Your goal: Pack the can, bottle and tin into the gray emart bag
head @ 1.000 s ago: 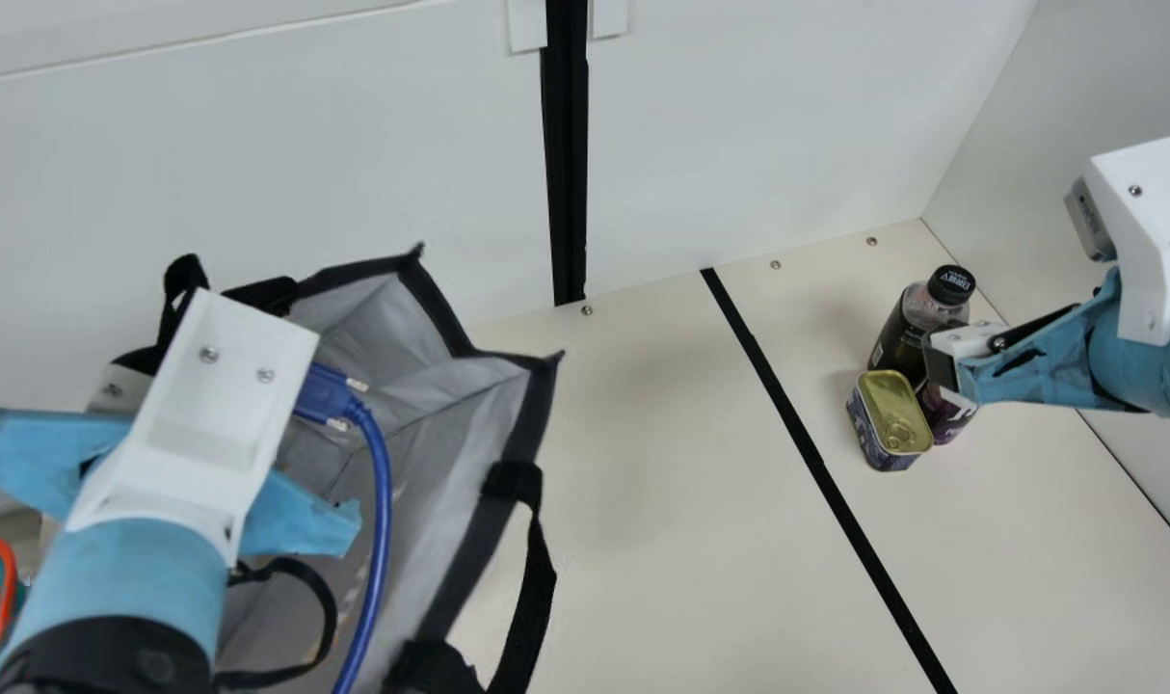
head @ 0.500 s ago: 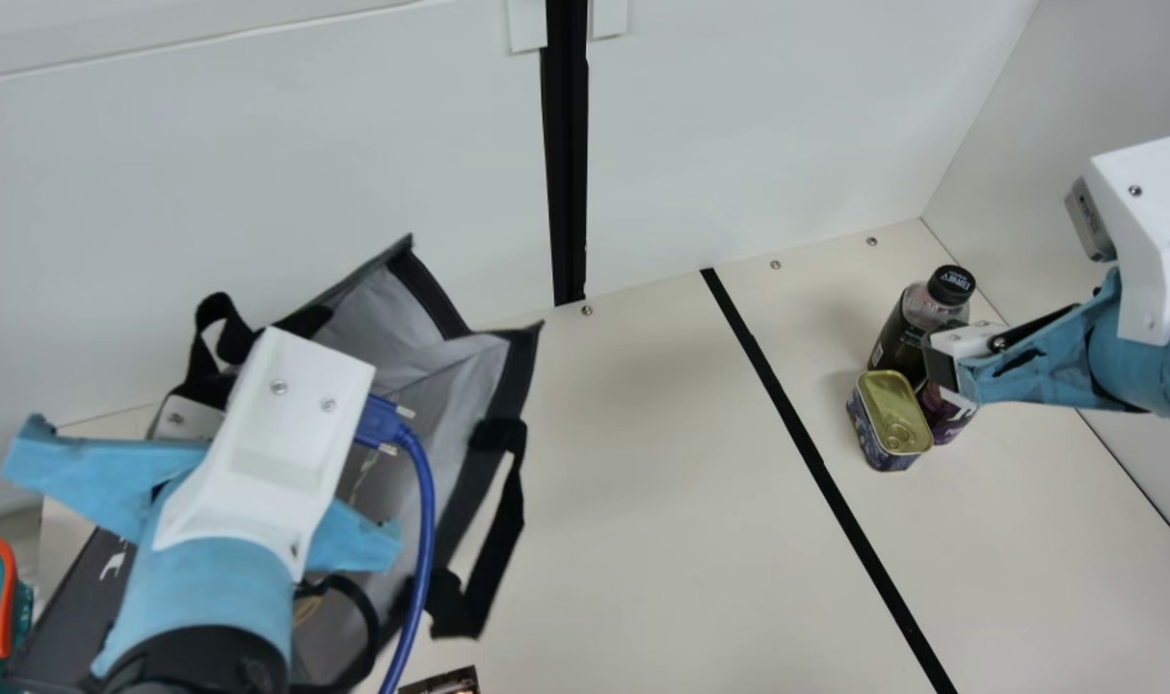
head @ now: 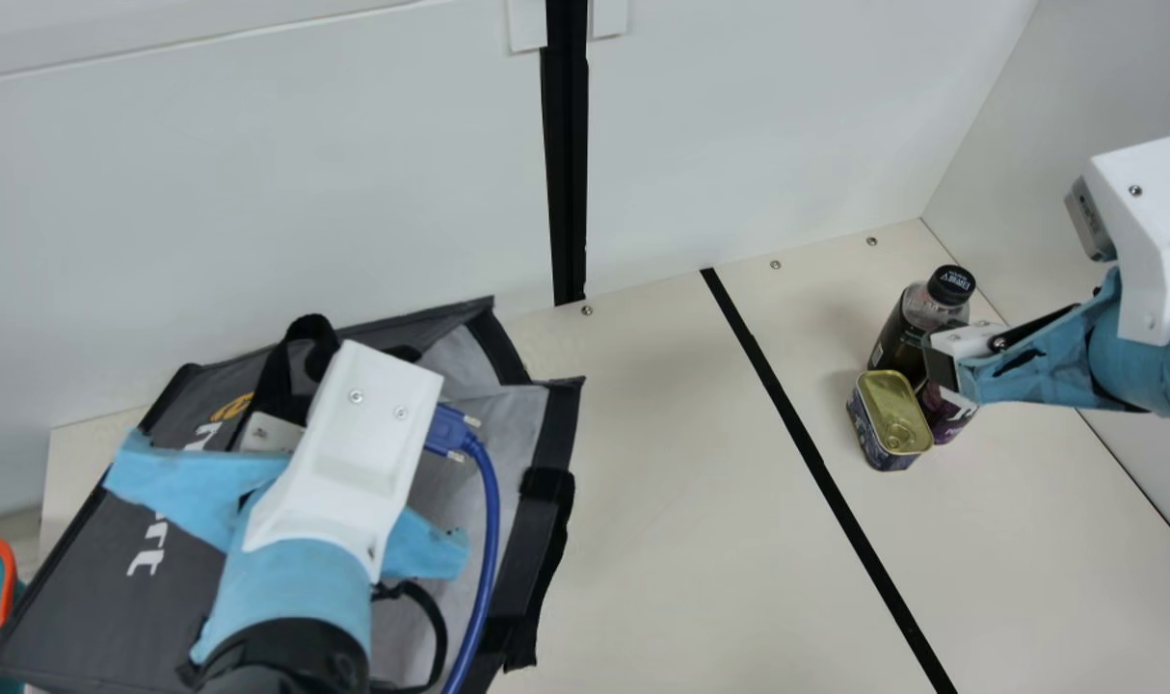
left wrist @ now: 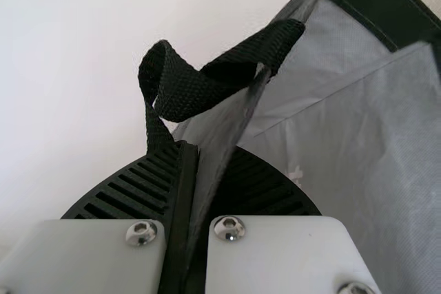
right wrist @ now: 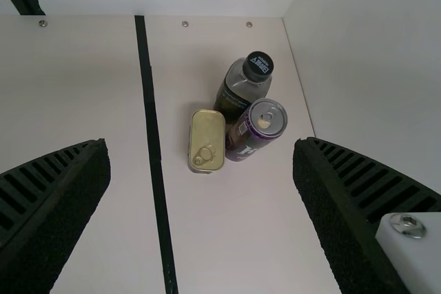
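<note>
Over the desk [head: 691, 501], sensibly clamps limp-looking gray emart bag [head: 74, 617] by rim [left wrist: 236, 115] with left end effector [left wrist: 196, 160]; holds right end effector [right wrist: 200, 142] apart.

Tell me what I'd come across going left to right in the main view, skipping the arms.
Teal basket with an orange rim, gray emart bag, black tape line on the table, ring-pull tin.

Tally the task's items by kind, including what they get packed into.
Dark cylindrical bottle with black cap: 1
Purple cylindrical metal can: 1
Gold-topped rectangular metal tin: 1
Gray fabric bag with black handles: 1
Total: 4
</note>
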`<state>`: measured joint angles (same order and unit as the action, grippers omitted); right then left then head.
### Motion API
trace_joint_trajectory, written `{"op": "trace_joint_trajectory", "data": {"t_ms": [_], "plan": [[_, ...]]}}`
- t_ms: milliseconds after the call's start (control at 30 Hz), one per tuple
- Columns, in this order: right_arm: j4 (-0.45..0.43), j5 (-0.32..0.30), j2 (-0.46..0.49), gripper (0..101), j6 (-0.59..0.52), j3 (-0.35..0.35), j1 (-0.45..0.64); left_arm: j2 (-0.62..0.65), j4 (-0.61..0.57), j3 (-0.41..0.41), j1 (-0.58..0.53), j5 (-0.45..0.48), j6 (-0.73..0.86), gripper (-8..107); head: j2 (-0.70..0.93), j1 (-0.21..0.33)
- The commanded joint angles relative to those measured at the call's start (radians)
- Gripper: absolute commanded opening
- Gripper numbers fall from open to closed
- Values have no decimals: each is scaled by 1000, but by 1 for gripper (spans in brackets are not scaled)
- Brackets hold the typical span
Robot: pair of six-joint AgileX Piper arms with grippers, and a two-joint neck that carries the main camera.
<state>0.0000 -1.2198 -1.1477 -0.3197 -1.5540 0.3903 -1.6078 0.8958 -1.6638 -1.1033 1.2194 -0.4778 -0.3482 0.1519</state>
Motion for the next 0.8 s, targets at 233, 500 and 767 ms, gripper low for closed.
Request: {"op": "trace_joint_trajectory", "data": {"t_ms": [233, 500, 767], "plan": [[0, 0, 0, 91, 0, 0, 0, -28, -111, -44, -10, 1, -15, 10, -1, 23], [0, 0, 0, 91, 0, 0, 0, -51, -229, -103, -8, 1, -30, 10, -1, 23], [0, 0, 0, 91, 0, 0, 0, -58, -330, -113, 25, -40, -36, 10, -1, 23]]}}
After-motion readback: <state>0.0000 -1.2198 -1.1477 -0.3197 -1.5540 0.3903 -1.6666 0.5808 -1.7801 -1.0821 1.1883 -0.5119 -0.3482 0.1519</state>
